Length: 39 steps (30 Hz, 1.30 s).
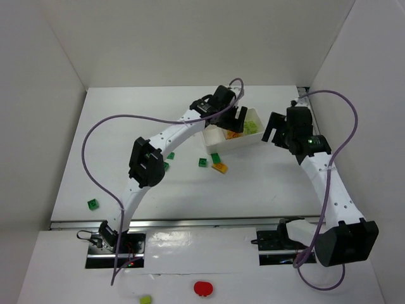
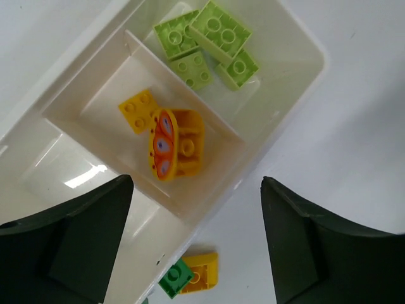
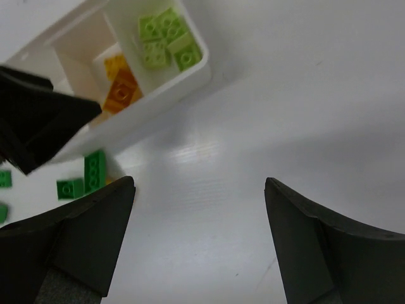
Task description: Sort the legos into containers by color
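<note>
Matte black fingers of the left pincer (image 2: 196, 183) fill the lower corners of the left wrist view. Its jaws stand wide apart and hold nothing, above the middle compartment of the tray (image 2: 316, 60). This tray is smooth, glossy white plastic with thin dividing walls and rounded corners. In the middle compartment an orange brick (image 2: 180, 149) lies on its side, its hollow underside and a printed face showing, just beside a flat yellow-orange brick (image 2: 138, 111) with four studs. The end compartment holds a loose pile of studded pale green bricks (image 2: 212, 41). On the white desk (image 2: 354, 158) just outside the tray, a dark green brick (image 2: 174, 279) touches another yellow-orange brick (image 2: 204, 271). More dark green bricks (image 1: 202, 163) lie scattered farther off. The right pincer (image 3: 199, 183) hangs beside the tray over bare desk, jaws equally wide apart, gripping and touching nothing.
</note>
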### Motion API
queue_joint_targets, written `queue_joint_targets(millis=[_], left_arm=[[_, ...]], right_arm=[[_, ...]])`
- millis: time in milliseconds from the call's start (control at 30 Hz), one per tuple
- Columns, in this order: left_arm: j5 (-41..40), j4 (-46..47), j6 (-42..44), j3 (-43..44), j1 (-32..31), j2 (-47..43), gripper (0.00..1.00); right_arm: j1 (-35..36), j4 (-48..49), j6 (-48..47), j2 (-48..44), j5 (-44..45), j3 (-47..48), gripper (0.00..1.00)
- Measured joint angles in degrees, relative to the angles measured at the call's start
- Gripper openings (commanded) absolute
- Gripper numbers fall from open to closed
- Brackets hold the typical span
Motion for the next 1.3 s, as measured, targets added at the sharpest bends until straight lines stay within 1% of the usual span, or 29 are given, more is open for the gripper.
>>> queue_joint_targets(millis=[133, 233, 267, 333, 433, 500, 600, 733, 833, 867, 967, 1033, 1100, 1133, 1167, 1300], left_arm=[[0.37, -0.04, -0.02, -2.75, 0.5, -4.37, 0.86], [-0.31, -0.85, -0.28, -9.6, 2.01, -12.83, 0.84], [-0.55, -1.33, -0.5, -12.37, 3.19, -16.5, 0.83], [-0.96, -2.32, -1.64, -16.87, 6.82, -23.69, 0.83], [-2.78, -2.38, -3.08, -23.06, 14.05, -33.31, 0.83], [-4.63, -2.49, -3.48, -26.32, 17.81, -37.68, 0.83], [-5.86, -3.43, -4.39, -30.49, 19.98, -41.79, 0.83], [-5.44, -4.85, -4.72, -32.68, 19.71, -41.9, 0.83], [-5.16, -5.84, -4.79, -33.73, 19.56, -41.75, 0.83], [-5.11, -6.14, -4.79, -33.81, 19.54, -41.75, 0.83], [-5.01, -6.21, -4.81, -33.81, 19.54, -41.75, 0.82], [-4.96, -6.43, -4.81, -33.77, 19.54, -41.68, 0.82], [-4.96, -6.84, -4.74, -33.38, 19.61, -41.42, 0.82], [-4.94, -7.06, -4.72, -33.09, 19.61, -41.24, 0.82], [-4.96, -7.28, -4.7, -32.85, 19.63, -41.11, 0.82], [-4.96, -7.45, -4.7, -32.24, 19.63, -40.83, 0.82]], right_arm=[[5.31, 1.62, -1.16, -2.71, -4.48, -7.56, 0.89], [11.15, 2.86, -1.36, -4.85, -7.13, -13.68, 0.87], [13.44, 3.48, -1.31, -4.92, -7.5, -15.13, 0.87], [19.32, 5.22, -1.33, -3.91, -6.43, -16.94, 0.87], [28.28, 8.35, -2.25, 1.18, -3.5, -16.98, 0.9], [31.87, 10.05, -3.89, 6.43, -2.05, -16.22, 0.9], [33.16, 12.28, -8.28, 14.95, -2.93, -13.99, 0.9], [33.14, 15.41, -13.6, 25.14, -3.93, -9.9, 0.9], [33.07, 18.05, -16.33, 29.51, -3.89, -8.35, 0.84], [33.0, 18.67, -16.96, 30.49, -3.78, -8.02, 0.79], [32.28, 20.02, -18.01, 33.81, -4.7, -6.21, 0.74], [31.67, 21.29, -18.36, 35.39, -5.2, -5.64, 0.67], [31.58, 21.68, -18.4, 35.95, -5.33, -5.62, 0.57], [31.63, 21.68, -18.4, 36.0, -5.51, -5.66, 0.49], [31.82, 21.73, -18.43, 36.0, -5.7, -5.68, 0.44], [33.42, 22.1, -17.75, 35.36, -5.7, -6.47, 0.33]])
